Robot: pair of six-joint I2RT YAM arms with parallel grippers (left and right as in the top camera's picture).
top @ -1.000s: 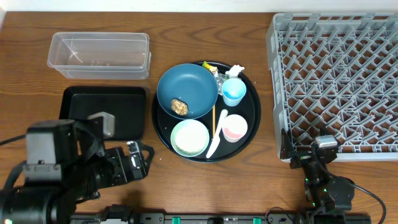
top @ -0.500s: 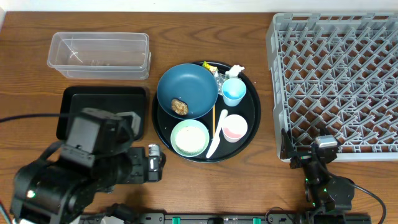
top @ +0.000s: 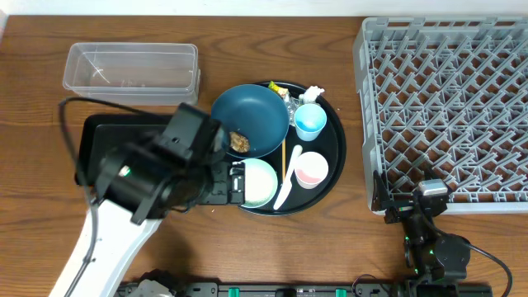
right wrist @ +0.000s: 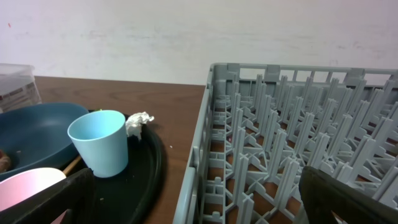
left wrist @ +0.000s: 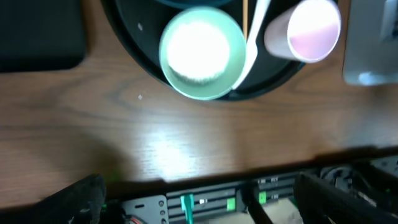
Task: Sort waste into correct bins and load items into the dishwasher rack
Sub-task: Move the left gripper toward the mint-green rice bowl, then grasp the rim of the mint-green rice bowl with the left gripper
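Observation:
The round black tray (top: 330, 177) holds the dark blue bowl (top: 256, 111) with a brown lump (top: 240, 142), the pale mint bowl (top: 260, 183), the light blue cup (top: 310, 122), the white cup (top: 312, 169), the white spoon (top: 285, 188), tissue (top: 314, 92), a yellow wrapper (top: 275, 86) and foil (top: 290, 101). My left gripper (top: 234, 181) is open at the mint bowl's left rim. Its wrist view shows the mint bowl (left wrist: 202, 53), spoon (left wrist: 252, 50) and white cup (left wrist: 305, 31) below open fingers (left wrist: 205, 208). My right gripper (top: 410, 211) is open by the rack's front-left corner.
The clear tub (top: 132, 73) stands at the back left. The shallow black tray (top: 103, 136) lies in front of it, partly under my left arm. The grey rack (top: 445, 115) fills the right side. The right wrist view shows the rack (right wrist: 298, 143), light blue cup (right wrist: 99, 149) and tissue (right wrist: 138, 122).
My left arm has swung from the front left up and to the right, over the black tray to the mint bowl's left rim. The right arm has not moved.

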